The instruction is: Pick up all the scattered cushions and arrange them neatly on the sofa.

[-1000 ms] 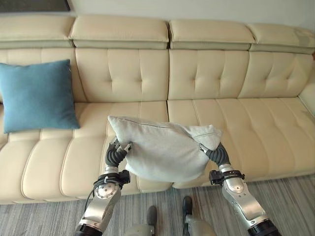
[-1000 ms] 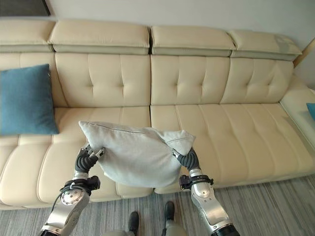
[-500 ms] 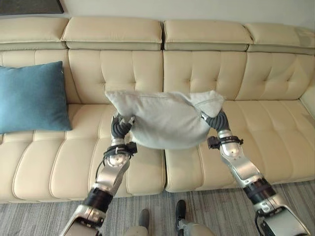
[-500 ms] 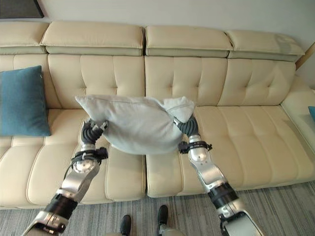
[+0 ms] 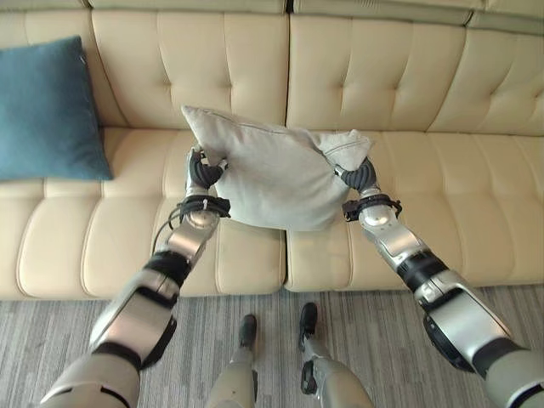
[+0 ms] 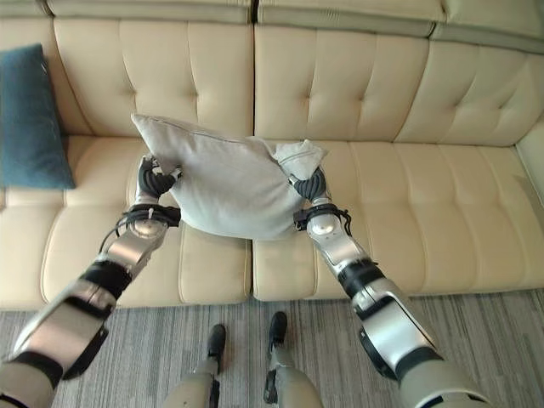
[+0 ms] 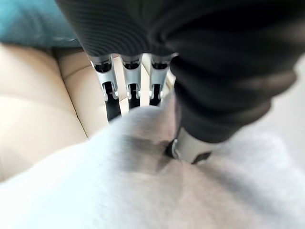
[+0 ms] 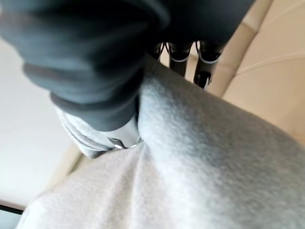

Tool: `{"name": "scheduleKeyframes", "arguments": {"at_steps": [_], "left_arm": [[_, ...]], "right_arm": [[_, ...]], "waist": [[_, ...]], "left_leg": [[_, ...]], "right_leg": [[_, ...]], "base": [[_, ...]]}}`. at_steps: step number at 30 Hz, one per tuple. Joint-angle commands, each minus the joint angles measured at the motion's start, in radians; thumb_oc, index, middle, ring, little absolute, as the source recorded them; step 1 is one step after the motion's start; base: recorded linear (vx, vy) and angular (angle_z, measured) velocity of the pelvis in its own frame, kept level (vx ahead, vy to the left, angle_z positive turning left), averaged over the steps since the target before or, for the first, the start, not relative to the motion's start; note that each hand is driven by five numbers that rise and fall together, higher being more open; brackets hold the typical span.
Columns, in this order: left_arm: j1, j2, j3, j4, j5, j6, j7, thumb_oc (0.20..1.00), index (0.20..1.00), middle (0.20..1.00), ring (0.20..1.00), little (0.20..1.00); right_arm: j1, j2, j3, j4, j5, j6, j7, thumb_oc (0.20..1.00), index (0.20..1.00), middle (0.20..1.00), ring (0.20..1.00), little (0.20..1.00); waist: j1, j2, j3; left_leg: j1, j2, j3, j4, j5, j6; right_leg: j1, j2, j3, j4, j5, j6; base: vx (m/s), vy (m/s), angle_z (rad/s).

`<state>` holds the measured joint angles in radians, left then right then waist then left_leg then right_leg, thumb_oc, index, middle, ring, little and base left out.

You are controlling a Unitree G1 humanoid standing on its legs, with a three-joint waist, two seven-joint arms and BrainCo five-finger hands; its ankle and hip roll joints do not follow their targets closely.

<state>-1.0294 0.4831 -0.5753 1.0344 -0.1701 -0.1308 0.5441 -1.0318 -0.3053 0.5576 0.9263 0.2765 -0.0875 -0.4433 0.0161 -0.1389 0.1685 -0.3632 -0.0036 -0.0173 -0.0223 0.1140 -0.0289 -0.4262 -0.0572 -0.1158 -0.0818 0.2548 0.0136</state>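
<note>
- The grey cushion point(image 5: 276, 178) is held between both hands above the seat of the sofa point(image 5: 408, 93), near the seam between the two middle seat sections.
- The cushion's top edge runs at a slant: its corner on the robot's left points up towards the backrest, and its corner on the robot's right is bunched into a fold.
- The left hand point(image 5: 204, 172) grips the cushion's left side. In the left wrist view the thumb point(image 7: 188, 150) presses into the grey fabric on one face while the fingers point(image 7: 112, 98) reach down behind the opposite face, so the hand is pinched on the cushion.
- The right hand point(image 5: 359, 177) grips the cushion's right side just below the bunched corner. In the right wrist view the thumb point(image 8: 121, 138) digs into the fabric and the fingers point(image 8: 205, 76) pass behind the cushion's edge, so the fabric is clamped between them.
- The cushion's lower edge hangs near the front part of the seat; whether it touches the seat cannot be told.
- A blue cushion point(image 5: 47, 110) leans upright against the backrest at the sofa's left end, well apart from the grey cushion.
- A striped grey carpet point(image 5: 365, 331) lies in front of the sofa.
</note>
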Motion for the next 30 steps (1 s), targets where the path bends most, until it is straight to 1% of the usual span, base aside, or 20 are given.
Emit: {"name": "scheduleKeyframes", "arguments": {"at_steps": [1,2,4,5,6,7,10,13,17,20,21,22,23,24,25,26,27,29,30], "left_arm": [[-0.247,0.084,-0.065,0.077,0.087,-0.017,-0.02,1.0,1.0,1.0,1.0,1.0],[-0.282,0.087,-0.075,0.134,0.059,-0.006,-0.044,1.0,1.0,1.0,1.0,1.0],[-0.283,0.087,-0.075,0.135,0.058,-0.007,-0.044,1.0,1.0,1.0,1.0,1.0],[-0.296,0.09,-0.025,0.166,-0.036,-0.006,-0.058,1.0,1.0,1.0,1.0,1.0],[-0.295,0.096,0.008,0.162,-0.092,-0.012,-0.061,1.0,1.0,1.0,1.0,1.0],[-0.275,0.1,0.097,0.13,-0.261,-0.04,-0.06,1.0,1.0,1.0,1.0,1.0],[-0.193,0.105,0.211,0.01,-0.419,-0.083,-0.051,1.0,1.0,1.0,1.0,1.0],[-0.072,0.115,0.3,-0.119,-0.481,-0.115,-0.048,1.0,1.0,1.0,1.0,1.0],[0.196,0.117,0.424,-0.352,-0.482,-0.128,-0.055,1.0,1.0,1.0,1.0,1.0],[0.462,0.08,0.526,-0.549,-0.432,-0.122,-0.078,1.0,1.0,1.0,1.0,1.0],[0.543,0.065,0.55,-0.596,-0.41,-0.11,-0.09,1.0,1.0,1.0,1.0,1.0],[0.554,0.063,0.552,-0.604,-0.407,-0.107,-0.089,1.0,1.0,1.0,1.0,1.0],[0.706,0.036,0.605,-0.691,-0.371,-0.103,-0.126,1.0,1.0,1.0,1.0,1.0],[0.775,0.017,0.618,-0.705,-0.35,-0.081,-0.16,1.0,1.0,1.0,1.0,1.0],[0.834,-0.002,0.629,-0.701,-0.331,-0.076,-0.188,1.0,1.0,1.0,1.0,1.0],[0.839,-0.003,0.629,-0.703,-0.33,-0.076,-0.189,1.0,1.0,1.0,1.0,1.0],[0.895,-0.023,0.646,-0.712,-0.325,-0.072,-0.205,1.0,1.0,1.0,1.0,1.0],[0.98,-0.058,0.655,-0.706,-0.292,-0.055,-0.24,1.0,1.0,1.0,1.0,1.0],[1.059,-0.096,0.662,-0.707,-0.283,-0.031,-0.276,1.0,1.0,1.0,1.0,1.0]], "right_arm": [[-0.225,-0.068,0.047,0.109,-0.043,-0.011,-0.009,1.0,1.0,1.0,1.0,1.0],[-0.255,-0.087,0.046,0.161,-0.035,0.01,-0.007,1.0,1.0,1.0,1.0,1.0],[-0.256,-0.087,0.046,0.162,-0.035,0.01,-0.006,1.0,1.0,1.0,1.0,1.0],[-0.284,-0.113,0.033,0.194,-0.008,0.031,-0.011,1.0,1.0,1.0,1.0,1.0],[-0.289,-0.125,0.02,0.195,0.002,0.036,-0.017,1.0,1.0,1.0,1.0,1.0],[-0.295,-0.142,-0.021,0.16,0.044,0.039,-0.046,1.0,1.0,1.0,1.0,1.0],[-0.252,-0.153,-0.095,0.053,0.084,0.037,-0.09,1.0,1.0,1.0,1.0,1.0],[-0.164,-0.142,-0.183,-0.082,0.116,0.011,-0.125,1.0,1.0,1.0,1.0,1.0],[0.069,-0.137,-0.296,-0.322,0.152,-0.024,-0.099,1.0,1.0,1.0,1.0,1.0],[0.325,-0.116,-0.375,-0.507,0.173,-0.043,-0.027,1.0,1.0,1.0,1.0,1.0],[0.403,-0.106,-0.395,-0.556,0.164,-0.045,-0.004,1.0,1.0,1.0,1.0,1.0],[0.414,-0.105,-0.395,-0.563,0.163,-0.042,-0.004,1.0,1.0,1.0,1.0,1.0],[0.536,-0.096,-0.439,-0.622,0.16,-0.045,0.061,1.0,1.0,1.0,1.0,1.0],[0.613,-0.095,-0.465,-0.649,0.151,-0.042,0.104,1.0,1.0,1.0,1.0,1.0],[0.668,-0.092,-0.483,-0.64,0.126,-0.04,0.126,1.0,1.0,1.0,1.0,1.0],[0.673,-0.092,-0.483,-0.642,0.125,-0.04,0.127,1.0,1.0,1.0,1.0,1.0],[0.724,-0.084,-0.498,-0.646,0.11,-0.03,0.145,1.0,1.0,1.0,1.0,1.0],[0.81,-0.062,-0.515,-0.606,0.106,-0.031,0.174,1.0,1.0,1.0,1.0,1.0],[0.887,-0.039,-0.53,-0.593,0.08,-0.006,0.211,1.0,1.0,1.0,1.0,1.0]], "waist": [[0.019,0.034,0.061],[0.016,0.035,0.053],[0.016,0.035,0.053],[0.015,0.038,0.047],[0.015,0.039,0.042],[0.02,0.042,0.033],[0.023,0.046,0.008],[0.022,0.051,-0.029],[0.024,0.06,-0.074],[0.026,0.064,-0.104],[0.028,0.066,-0.113],[0.028,0.066,-0.118],[0.032,0.067,-0.125],[0.031,0.071,-0.13],[0.032,0.072,-0.135],[0.032,0.073,-0.137],[0.031,0.073,-0.141],[0.032,0.076,-0.146],[0.034,0.079,-0.148]], "left_leg": [[0.042,0.036,-0.004,-0.049,-0.032,-0.028],[0.041,0.036,-0.006,-0.057,-0.028,-0.03],[0.04,0.036,-0.006,-0.057,-0.028,-0.03],[0.05,0.035,-0.004,-0.065,-0.03,-0.034],[0.052,0.033,-0.007,-0.065,-0.03,-0.034],[0.071,0.031,-0.006,-0.065,-0.039,-0.036],[0.113,0.026,-0.001,-0.065,-0.061,-0.037],[0.149,0.02,0.004,-0.065,-0.075,-0.036],[0.201,0.015,0.009,-0.065,-0.095,-0.031],[0.236,0.012,0.013,-0.065,-0.106,-0.028],[0.248,0.012,0.014,-0.065,-0.11,-0.026],[0.25,0.012,0.014,-0.065,-0.11,-0.026],[0.266,0.01,0.014,-0.065,-0.115,-0.022],[0.275,0.009,0.014,-0.065,-0.117,-0.021],[0.282,0.008,0.014,-0.065,-0.118,-0.019],[0.283,0.008,0.014,-0.065,-0.119,-0.019],[0.291,0.009,0.014,-0.065,-0.12,-0.018],[0.301,0.007,0.016,-0.065,-0.122,-0.015],[0.306,0.005,0.016,-0.065,-0.122,-0.012]], "right_leg": [[0.114,-0.041,0.02,0.077,-0.199,0.119],[0.114,-0.04,0.019,0.063,-0.191,0.123],[0.113,-0.04,0.019,0.063,-0.191,0.123],[0.125,-0.038,0.017,0.046,-0.187,0.127],[0.128,-0.038,0.018,0.042,-0.183,0.127],[0.15,-0.035,0.015,0.031,-0.184,0.128],[0.194,-0.035,0.011,0.012,-0.19,0.128],[0.23,-0.041,0.007,-0.001,-0.189,0.128],[0.284,-0.048,0.003,-0.005,-0.197,0.127],[0.318,-0.054,0.002,-0.005,-0.202,0.126],[0.327,-0.055,0.001,-0.005,-0.203,0.126],[0.329,-0.055,0.001,-0.005,-0.204,0.126],[0.344,-0.059,0.003,-0.005,-0.207,0.127],[0.351,-0.06,0.001,-0.005,-0.208,0.128],[0.359,-0.061,0.001,-0.005,-0.21,0.128],[0.36,-0.061,0.001,-0.005,-0.21,0.129],[0.366,-0.064,-0.001,-0.005,-0.211,0.129],[0.375,-0.066,-0.005,-0.005,-0.212,0.131],[0.38,-0.069,-0.007,-0.005,-0.211,0.133]], "base": [[0.0,0.0,0.0],[0.0,0.0,0.0],[0.01,0.007,0.02],[0.02,0.024,0.06],[0.04,0.047,0.06],[0.06,0.036,0.04],[0.09,0.036,-0.02],[0.12,0.056,-0.07],[0.11,0.059,0.02],[0.07,0.058,0.02],[0.03,0.033,-0.01],[0.03,0.044,-0.03],[0.01,0.048,-0.04],[0.0,0.065,-0.03],[-0.01,0.033,-0.01],[0.0,0.0,0.0],[0.0,0.0,0.0],[-0.03,0.05,-0.07],[-0.06,0.061,-0.12]]}}
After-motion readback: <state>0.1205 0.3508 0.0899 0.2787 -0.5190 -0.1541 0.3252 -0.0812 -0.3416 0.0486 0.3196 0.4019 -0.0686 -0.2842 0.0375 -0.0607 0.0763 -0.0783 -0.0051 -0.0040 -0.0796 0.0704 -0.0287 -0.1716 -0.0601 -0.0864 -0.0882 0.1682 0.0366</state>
